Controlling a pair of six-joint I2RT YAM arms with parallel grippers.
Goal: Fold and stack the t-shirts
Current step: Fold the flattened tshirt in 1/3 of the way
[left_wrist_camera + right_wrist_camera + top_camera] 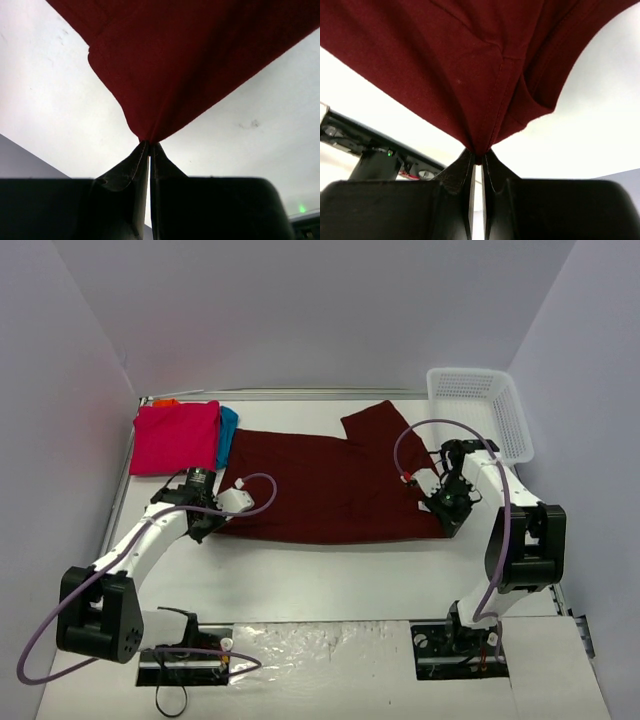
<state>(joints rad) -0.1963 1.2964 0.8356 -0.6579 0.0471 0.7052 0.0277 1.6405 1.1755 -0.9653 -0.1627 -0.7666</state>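
The dark maroon t-shirt (330, 485) lies spread across the middle of the table, one sleeve pointing to the back right. My left gripper (207, 525) is shut on its near left corner; the left wrist view shows the cloth (200, 60) pinched at the fingertips (150, 146). My right gripper (452, 522) is shut on its near right corner; the right wrist view shows the cloth (470, 65) bunched between the fingertips (479, 155). A folded bright pink t-shirt (176, 437) lies at the back left on a teal blue one (229, 430), with an orange one (166, 402) peeking out behind.
A white plastic mesh basket (480, 410) stands at the back right corner. Grey walls close in the table on three sides. The arm bases and cables sit at the near edge.
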